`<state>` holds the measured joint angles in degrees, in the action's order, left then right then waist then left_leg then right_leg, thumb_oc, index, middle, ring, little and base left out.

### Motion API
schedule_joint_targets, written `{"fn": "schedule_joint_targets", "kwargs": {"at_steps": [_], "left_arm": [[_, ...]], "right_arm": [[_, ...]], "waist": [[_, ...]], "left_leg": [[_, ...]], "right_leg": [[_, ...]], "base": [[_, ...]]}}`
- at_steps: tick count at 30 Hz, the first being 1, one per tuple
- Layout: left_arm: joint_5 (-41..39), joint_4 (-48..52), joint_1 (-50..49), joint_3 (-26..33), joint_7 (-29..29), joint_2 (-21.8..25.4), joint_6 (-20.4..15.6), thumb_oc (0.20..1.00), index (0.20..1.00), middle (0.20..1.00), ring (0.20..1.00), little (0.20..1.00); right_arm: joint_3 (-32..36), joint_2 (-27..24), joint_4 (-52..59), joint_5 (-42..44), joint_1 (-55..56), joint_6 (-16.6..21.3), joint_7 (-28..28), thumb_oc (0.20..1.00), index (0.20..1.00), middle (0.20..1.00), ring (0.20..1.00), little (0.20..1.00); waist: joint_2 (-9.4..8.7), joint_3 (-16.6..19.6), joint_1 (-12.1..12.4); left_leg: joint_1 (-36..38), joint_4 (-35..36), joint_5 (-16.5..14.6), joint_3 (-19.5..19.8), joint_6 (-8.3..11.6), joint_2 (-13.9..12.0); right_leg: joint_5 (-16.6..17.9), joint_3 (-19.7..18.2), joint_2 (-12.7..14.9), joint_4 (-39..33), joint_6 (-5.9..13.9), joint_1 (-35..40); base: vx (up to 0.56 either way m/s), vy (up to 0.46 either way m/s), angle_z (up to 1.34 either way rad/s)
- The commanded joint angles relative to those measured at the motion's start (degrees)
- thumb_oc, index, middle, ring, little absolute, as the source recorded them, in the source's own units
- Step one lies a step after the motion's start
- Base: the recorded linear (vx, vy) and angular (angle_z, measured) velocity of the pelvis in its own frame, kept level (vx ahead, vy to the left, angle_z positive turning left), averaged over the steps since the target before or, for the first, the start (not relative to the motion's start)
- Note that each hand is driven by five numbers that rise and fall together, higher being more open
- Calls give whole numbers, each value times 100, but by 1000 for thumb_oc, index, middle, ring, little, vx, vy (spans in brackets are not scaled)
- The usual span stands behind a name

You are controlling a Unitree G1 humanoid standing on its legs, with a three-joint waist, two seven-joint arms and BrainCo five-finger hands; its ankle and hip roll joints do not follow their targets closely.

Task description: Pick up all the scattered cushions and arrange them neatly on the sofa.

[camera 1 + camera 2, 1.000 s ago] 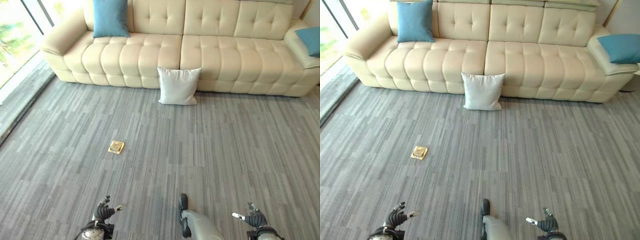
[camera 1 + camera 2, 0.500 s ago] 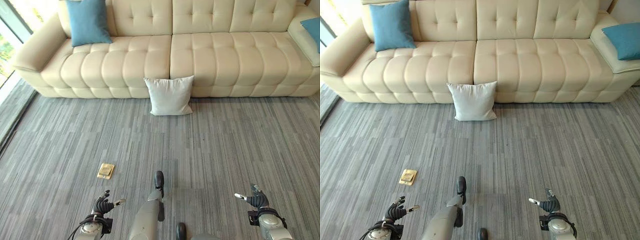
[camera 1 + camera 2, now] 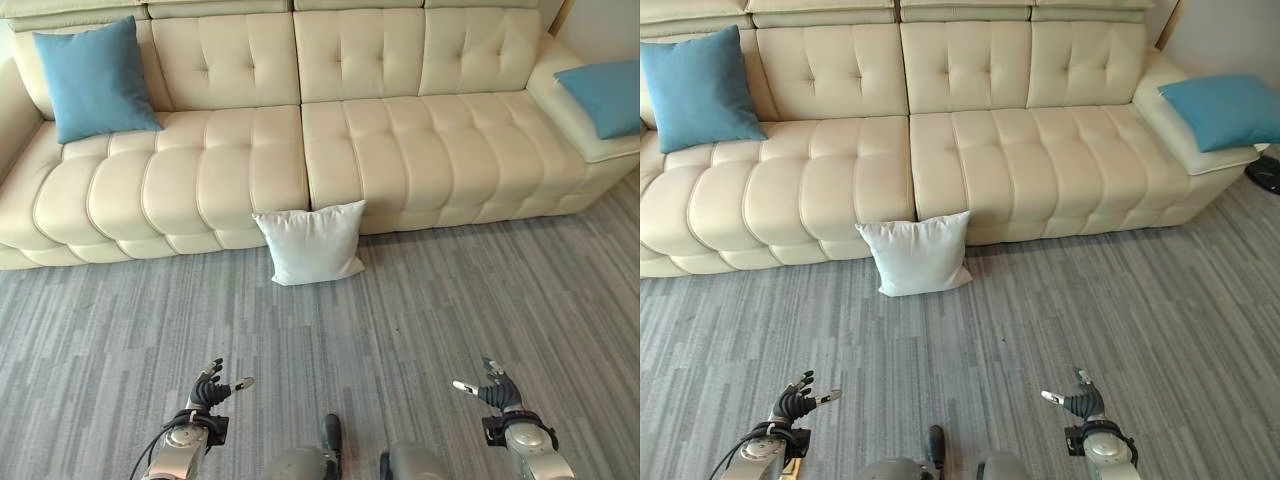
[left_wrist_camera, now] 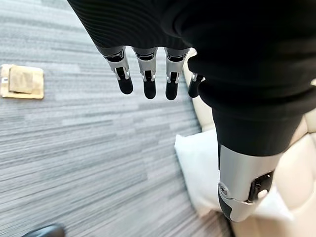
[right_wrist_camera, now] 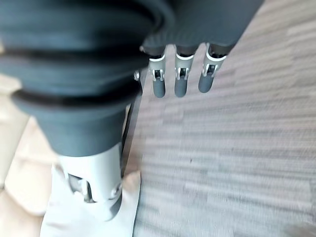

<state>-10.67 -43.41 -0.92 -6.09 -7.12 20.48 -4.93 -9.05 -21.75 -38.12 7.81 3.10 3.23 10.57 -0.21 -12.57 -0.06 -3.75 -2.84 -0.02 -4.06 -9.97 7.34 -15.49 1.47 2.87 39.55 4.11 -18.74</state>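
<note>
While the white cushion [image 3: 310,243] leans on the sofa's [image 3: 400,150] front edge, down on the carpet [image 3: 480,300], both the left hand [image 3: 207,390] and right hand [image 3: 492,388] hang empty, fingers loosely spread, probably readying to grasp it.

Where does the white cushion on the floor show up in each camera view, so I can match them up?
Left eye view: white cushion on the carpet at centre, leaning against the sofa front.
Right eye view: same cushion, left of centre, below the seam between the two seat sections.
Left wrist view: cushion past the thumb, beside the sofa.
Right wrist view: cushion beside the thumb, partly covered.
Shared landmark: the cream sofa's front edge.
</note>
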Motion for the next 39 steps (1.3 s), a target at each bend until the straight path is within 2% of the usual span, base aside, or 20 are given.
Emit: {"fn": "schedule_joint_targets", "kwargs": {"at_steps": [1,2,3,4,5,7,9,11,14,17,19,23,26,30,32,33,34,35,38,39], "left_arm": [[-274,246,-258,142,-44,270,-170,1000,1000,1000,1000,1000],[-261,193,-237,141,-47,249,-180,1000,1000,1000,1000,1000],[-261,189,-238,140,-47,244,-183,1000,1000,1000,1000,1000],[-201,196,-212,131,-47,226,-203,1000,1000,1000,1000,1000],[-169,202,-204,114,-44,219,-206,1000,1000,1000,1000,1000],[-109,209,-239,52,16,202,-239,1000,1000,1000,1000,1000],[-80,166,-239,-11,50,142,-256,1000,1000,1000,1000,1000],[-145,210,-218,-39,82,116,-254,1000,1000,1000,1000,1000],[-206,126,-175,-61,119,82,-267,1000,1000,1000,1000,1000],[-129,-59,-114,-141,109,35,-229,1000,1000,1000,1000,1000],[-102,-87,-134,-168,110,17,-212,1000,1000,1000,1000,1000],[-98,-100,-161,-181,97,6,-173,1000,1000,1000,1000,1000],[-88,-39,-191,-175,83,16,-150,1000,1000,1000,1000,1000],[-104,-45,-289,-116,128,2,-163,1000,1000,1000,1000,1000],[-71,99,-423,-21,155,92,-153,1000,1000,1000,1000,1000],[-70,99,-422,-21,156,92,-152,1000,1000,1000,1000,1000],[-96,171,-461,61,155,148,-144,1000,1000,1000,1000,1000],[-96,171,-459,62,155,148,-144,1000,1000,1000,1000,1000],[-169,181,-405,166,95,240,-141,1000,1000,1000,1000,1000],[-190,180,-400,206,68,264,-156,1000,1000,1000,1000,1000]], "right_arm": [[116,-179,4,-16,-148,140,70,1000,1000,1000,1000,1000],[109,-183,6,-12,-137,137,67,1000,1000,1000,1000,1000],[108,-187,6,-12,-134,137,67,1000,1000,1000,1000,1000],[119,-197,48,-9,-94,123,56,1000,1000,1000,1000,1000],[133,-210,69,-9,-44,130,55,1000,1000,1000,1000,1000],[205,-188,134,77,106,165,-4,1000,1000,1000,1000,1000],[252,-208,113,103,100,216,-3,1000,1000,1000,1000,1000],[317,-248,162,193,79,266,-5,1000,1000,1000,1000,1000],[313,-348,119,204,6,251,25,1000,1000,1000,1000,1000],[369,-399,44,280,-32,247,47,1000,1000,1000,1000,1000],[411,-404,55,332,-26,254,65,1000,1000,1000,1000,1000],[410,-389,94,329,24,219,113,1000,1000,1000,1000,1000],[420,-393,144,266,76,172,151,1000,1000,1000,1000,1000],[399,-333,176,83,114,150,89,1000,1000,1000,1000,1000],[344,-299,287,-80,120,127,16,1000,1000,1000,1000,1000],[345,-299,288,-80,119,126,16,1000,1000,1000,1000,1000],[294,-265,331,-132,114,108,-54,1000,1000,1000,1000,1000],[294,-265,331,-132,111,107,-53,1000,1000,1000,1000,1000],[165,-209,351,-156,-49,90,-74,1000,1000,1000,1000,1000],[127,-188,356,-148,-73,105,-73,1000,1000,1000,1000,1000]], "waist": [[-196,-84,-96],[-234,-60,-139],[-208,-78,-156],[-215,-77,-248],[-210,-70,-310],[-225,86,-361],[-181,165,-383],[-190,175,-436],[-195,182,-422],[-187,180,-376],[-192,170,-336],[-145,124,-192],[-119,88,-102],[-79,267,-88],[-134,310,10],[-129,324,17],[-156,293,57],[-152,306,65],[-172,114,66],[-170,60,66]], "left_leg": [[235,-498,-822,181,490,-254],[383,-439,-886,245,514,-159],[421,-429,-902,270,518,-181],[761,-346,-1039,466,572,-96],[874,-380,-1059,567,604,-93],[1034,-472,-1061,640,734,-127],[921,-878,-792,538,954,-275],[503,-1789,-407,241,1166,-533],[168,-2258,-398,-197,1111,-834],[-172,-1792,-593,-426,1029,-952],[-359,-1391,-578,-447,1033,-959],[-798,-614,171,-298,1239,-975],[-1058,-478,365,-272,1311,-951],[-805,-336,269,-203,1225,-908],[-619,-395,32,-333,1058,-842],[-634,-386,46,-338,1060,-850],[-475,-410,-129,-398,931,-795],[-491,-401,-114,-405,934,-804],[-354,-478,-301,-484,740,-739],[-293,-495,-373,-519,705,-725]], "right_leg": [[1558,169,-110,-2114,48,249],[1645,232,-142,-2525,92,116],[1644,262,-158,-2558,91,170],[1867,375,-183,-3118,196,66],[1906,275,-240,-3100,205,40],[1914,118,-298,-3192,67,319],[1925,206,-258,-3261,-51,592],[1799,275,-197,-3247,-194,803],[1510,273,-165,-3201,-355,1065],[1325,304,-64,-3235,-351,1282],[1254,302,-17,-3284,-334,1443],[1151,194,-128,-3507,-341,1862],[1099,69,-169,-3576,-320,2080],[1083,-114,-49,-3616,-170,2185],[1090,-259,137,-3505,-21,2165],[1105,-266,129,-3510,-23,2144],[1157,-334,206,-3126,75,1979],[1173,-343,198,-3131,72,1957],[1523,-466,228,-2216,234,1409],[1518,-396,269,-2062,258,1286]], "base": [[383,-29,61],[282,-26,60],[431,-74,17],[441,-103,22],[562,-157,39],[399,-172,79],[311,-183,101],[219,-177,80],[215,-116,12],[197,-9,-2],[200,25,-13],[199,39,-9],[223,119,-11],[225,209,-44],[173,258,-64],[160,284,-100],[67,135,-86],[84,195,-59],[14,152,-36],[24,138,-30]]}}
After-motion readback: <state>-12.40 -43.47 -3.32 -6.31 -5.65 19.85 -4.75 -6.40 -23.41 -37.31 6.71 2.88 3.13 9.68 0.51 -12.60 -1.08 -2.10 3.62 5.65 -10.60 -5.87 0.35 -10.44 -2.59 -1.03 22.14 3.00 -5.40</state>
